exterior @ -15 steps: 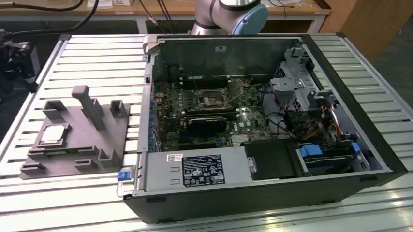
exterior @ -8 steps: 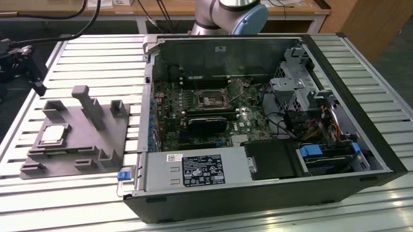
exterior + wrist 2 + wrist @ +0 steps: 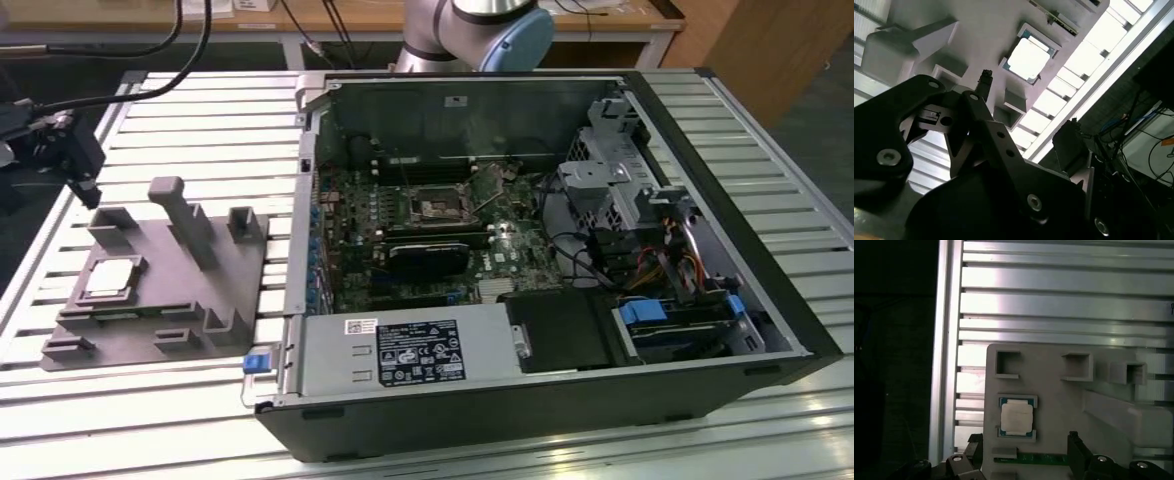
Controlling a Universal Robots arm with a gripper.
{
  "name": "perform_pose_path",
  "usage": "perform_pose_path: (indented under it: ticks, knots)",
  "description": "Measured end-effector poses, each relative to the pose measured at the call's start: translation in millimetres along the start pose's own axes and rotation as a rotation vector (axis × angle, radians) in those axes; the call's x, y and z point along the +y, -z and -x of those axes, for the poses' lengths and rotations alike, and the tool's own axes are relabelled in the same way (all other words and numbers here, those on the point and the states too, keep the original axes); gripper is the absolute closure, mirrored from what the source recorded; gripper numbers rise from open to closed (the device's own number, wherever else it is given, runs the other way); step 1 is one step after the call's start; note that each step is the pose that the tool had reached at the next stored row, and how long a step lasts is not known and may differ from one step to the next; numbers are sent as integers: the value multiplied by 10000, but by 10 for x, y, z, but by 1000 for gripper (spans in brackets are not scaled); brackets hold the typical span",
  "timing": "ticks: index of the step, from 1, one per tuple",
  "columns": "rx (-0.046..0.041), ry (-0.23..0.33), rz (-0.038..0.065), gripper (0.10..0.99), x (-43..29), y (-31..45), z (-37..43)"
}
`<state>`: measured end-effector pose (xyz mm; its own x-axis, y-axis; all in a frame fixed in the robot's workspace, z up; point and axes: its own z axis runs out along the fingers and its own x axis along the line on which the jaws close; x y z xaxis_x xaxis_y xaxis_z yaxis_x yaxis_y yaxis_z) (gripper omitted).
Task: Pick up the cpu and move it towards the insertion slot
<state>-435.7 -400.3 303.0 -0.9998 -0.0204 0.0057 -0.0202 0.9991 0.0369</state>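
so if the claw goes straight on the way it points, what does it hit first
Probably the cpu or the grey fixture plate right around it; depth is unclear.

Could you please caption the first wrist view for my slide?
The cpu lies untouched in its recess on the grey fixture plate, atop the slatted metal table.

Even overhead room light in the exterior view, soft sheen on the slatted table, computer case interior shaded, hard glare on the slats in both wrist views, cpu lid washed near white, grey fixture plate still plain grey.
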Motion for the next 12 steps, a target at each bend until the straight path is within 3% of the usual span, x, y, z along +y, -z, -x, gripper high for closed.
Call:
perform_pose_path:
  ticks: [12]
  knots:
    - [2,0,-1,322,-7,-194,-3]
